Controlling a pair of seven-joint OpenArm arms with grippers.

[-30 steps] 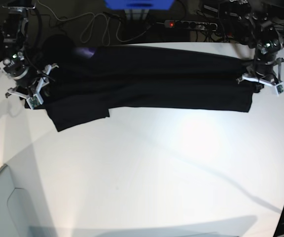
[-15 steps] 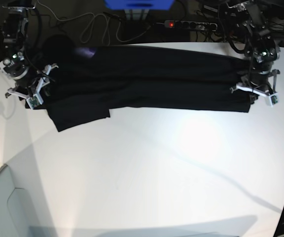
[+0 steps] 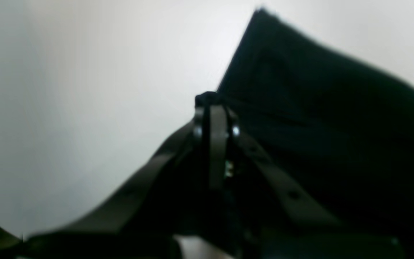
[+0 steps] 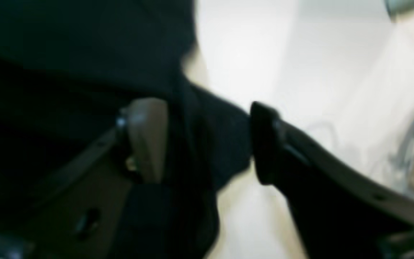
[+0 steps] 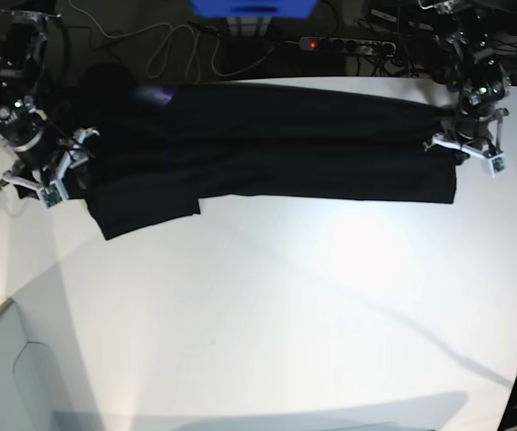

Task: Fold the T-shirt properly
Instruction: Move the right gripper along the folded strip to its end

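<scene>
Since the earlier base pictures, the right gripper (image 5: 50,176), at the left edge of the frame, has drawn away to the left and a little upward, off the end of the large black cloth T-shirt (image 5: 267,144); its jaws now stand apart, with a fold of the cloth lying loose between them in the right wrist view. The left gripper (image 5: 468,151), at the upper right of the frame, has moved down slightly compared with half a second ago.

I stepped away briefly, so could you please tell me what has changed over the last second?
The right gripper opened, let go of the T-shirt and backed outward. The left gripper stayed shut on the other end, shifting slightly. The shirt stayed stretched along the table.
</scene>
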